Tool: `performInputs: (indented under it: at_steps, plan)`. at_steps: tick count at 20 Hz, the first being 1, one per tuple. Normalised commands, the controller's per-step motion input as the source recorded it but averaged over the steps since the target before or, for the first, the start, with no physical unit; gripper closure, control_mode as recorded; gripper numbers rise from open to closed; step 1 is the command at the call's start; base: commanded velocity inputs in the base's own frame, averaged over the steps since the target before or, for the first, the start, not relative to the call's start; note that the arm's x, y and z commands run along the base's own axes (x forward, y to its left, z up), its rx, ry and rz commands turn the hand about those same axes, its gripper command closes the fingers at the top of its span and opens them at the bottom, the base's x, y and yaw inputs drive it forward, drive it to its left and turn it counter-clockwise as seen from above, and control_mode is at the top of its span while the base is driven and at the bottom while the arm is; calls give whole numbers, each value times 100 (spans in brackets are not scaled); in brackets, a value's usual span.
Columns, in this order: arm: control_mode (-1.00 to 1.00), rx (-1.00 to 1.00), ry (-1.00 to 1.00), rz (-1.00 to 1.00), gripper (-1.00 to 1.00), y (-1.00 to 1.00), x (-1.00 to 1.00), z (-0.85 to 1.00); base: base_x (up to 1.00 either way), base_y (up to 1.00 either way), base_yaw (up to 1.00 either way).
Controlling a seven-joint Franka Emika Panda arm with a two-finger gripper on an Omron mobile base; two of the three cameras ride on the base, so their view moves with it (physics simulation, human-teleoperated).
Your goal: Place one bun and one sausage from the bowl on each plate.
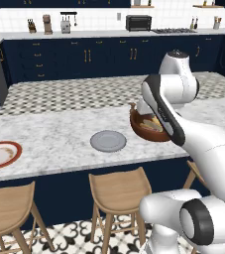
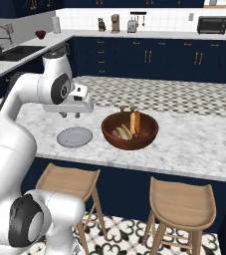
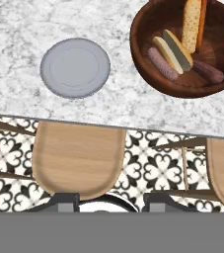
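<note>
Gripper [image 2: 70, 115] hovers empty, jaws part open, above worktop front edge beside grey plate [image 3: 75, 67]. Bowl [image 3: 148, 59], further along that edge, holds buns [image 3: 175, 49] and sausages [image 3: 163, 64]. One bun should be approached from straight above, rim cleared.
</note>
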Motion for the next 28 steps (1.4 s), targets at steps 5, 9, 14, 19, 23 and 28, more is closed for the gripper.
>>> performInputs:
  at_steps: [5, 9, 14, 19, 23, 28]
  plan:
    - [-100, 1, 0, -1, -100, -31, 10, -4, 0, 0, 0]
    - [-100, 6, 0, -1, -100, -95, 32, -5, 0, 0, 0]
    - [-100, 4, 0, 0, -100, -75, 39, -17, 0, 0, 0]
    - [-100, 1, 0, 0, -100, -50, 41, -25, 0, 0, 0]
    - [-100, 0, 0, 0, -100, -12, 70, -25, 0, 0, 0]
    - [-100, 2, 0, 0, -100, -15, 87, -18, 0, 0, 0]
